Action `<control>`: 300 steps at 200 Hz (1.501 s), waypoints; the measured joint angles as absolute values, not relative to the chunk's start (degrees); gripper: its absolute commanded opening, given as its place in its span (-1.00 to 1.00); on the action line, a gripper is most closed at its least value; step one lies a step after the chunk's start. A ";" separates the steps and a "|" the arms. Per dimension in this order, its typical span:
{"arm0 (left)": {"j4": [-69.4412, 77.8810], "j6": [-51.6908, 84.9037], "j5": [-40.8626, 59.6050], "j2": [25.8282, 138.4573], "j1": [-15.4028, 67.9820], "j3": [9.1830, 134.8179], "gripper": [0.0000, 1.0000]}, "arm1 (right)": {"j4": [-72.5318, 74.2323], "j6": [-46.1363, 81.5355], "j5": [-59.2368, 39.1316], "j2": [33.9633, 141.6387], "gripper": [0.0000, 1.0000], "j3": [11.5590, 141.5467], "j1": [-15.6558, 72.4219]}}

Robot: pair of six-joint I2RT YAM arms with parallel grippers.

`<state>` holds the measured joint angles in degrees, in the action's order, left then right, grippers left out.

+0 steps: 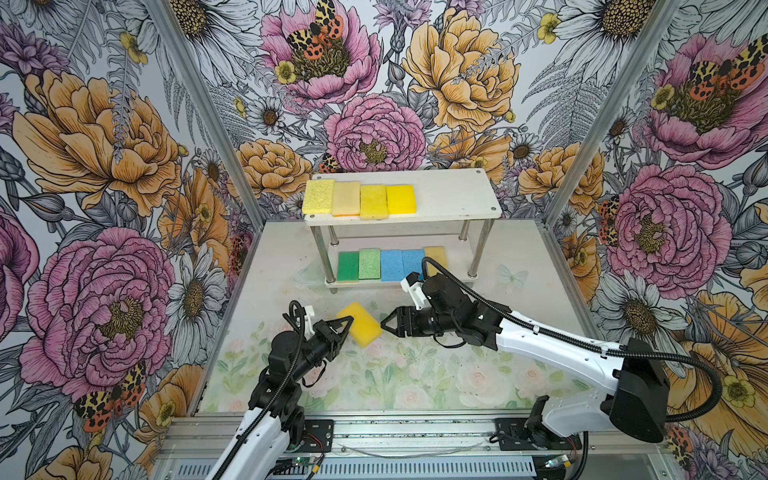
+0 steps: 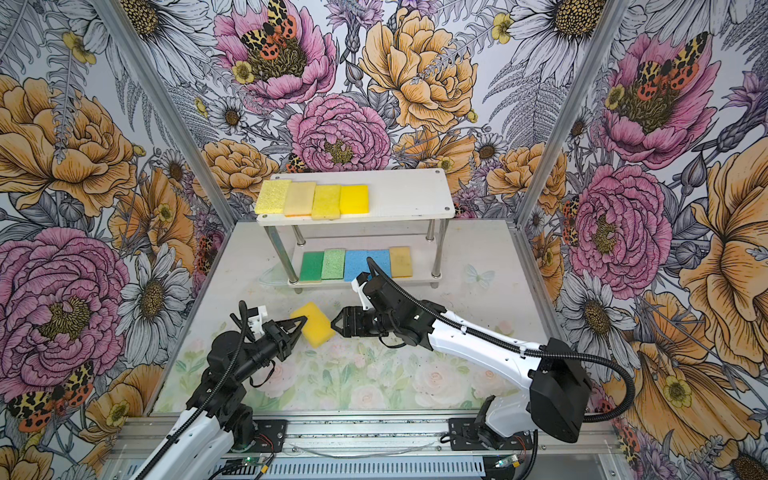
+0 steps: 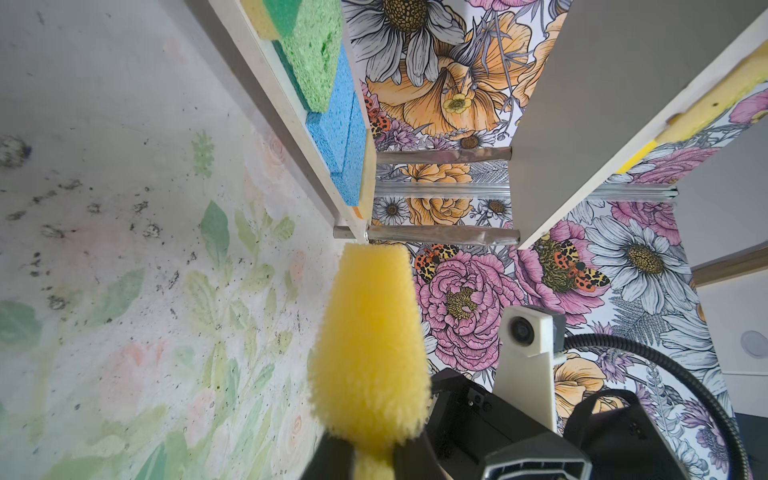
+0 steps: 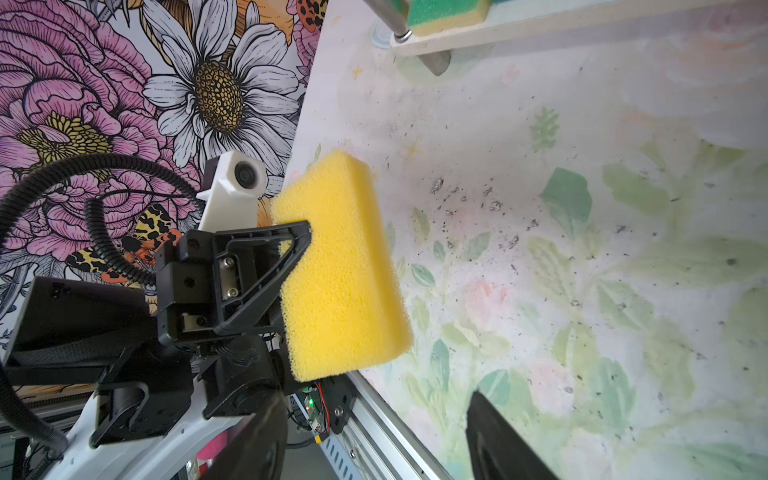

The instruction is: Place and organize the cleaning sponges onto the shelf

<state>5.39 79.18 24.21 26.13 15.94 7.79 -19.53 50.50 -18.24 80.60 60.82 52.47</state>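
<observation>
Currently, item by item, for your check.

Both top views: shelf (image 1: pixel 457 195) stands at the back of the table (image 1: pixel 519 332).
- Upper board, left end: four yellow and tan sponges (image 1: pixel 374 201) in a touching row.
- Lower board: dark green sponge (image 1: pixel 348 267), light green sponge (image 1: pixel 369 263), two blue sponges (image 1: pixel 392 266) and tan sponge (image 1: pixel 435 255), side by side.
- One bright yellow sponge (image 1: pixel 365 332) is off the shelf, in front of it, clamped at one end by your left gripper (image 1: pixel 348 322).
- Your right gripper (image 1: pixel 384 325) points at its other end, tips just beside it; contact cannot be told.

Left wrist view: the bright yellow sponge (image 3: pixel 370 353) is pinched thin between your left gripper's jaws and bulges beyond them. The lower board with its green and blue sponges lies beyond.

Right wrist view: your right gripper's fingers (image 4: pixel 498 436) stand apart, with nothing between them. The bright yellow sponge (image 4: pixel 340 266) sits clear of them, in the left gripper.
</observation>
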 measured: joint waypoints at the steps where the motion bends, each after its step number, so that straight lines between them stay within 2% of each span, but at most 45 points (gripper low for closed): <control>1: 5.41 79.18 24.23 26.13 15.94 7.79 -0.73 | -19.53 50.52 -18.24 80.73 0.38 60.90 52.51; 211: 5.43 79.59 25.10 25.45 15.92 7.68 -0.73 | -19.53 49.21 -20.43 87.39 0.11 65.54 54.22; 263: 5.45 79.59 25.10 24.82 15.84 7.68 -0.73 | -19.51 48.95 -20.88 88.95 -0.10 66.72 54.94; 300: 5.43 79.59 25.10 24.36 15.84 7.62 -0.73 | -19.55 48.56 -20.82 89.67 -0.44 66.72 55.00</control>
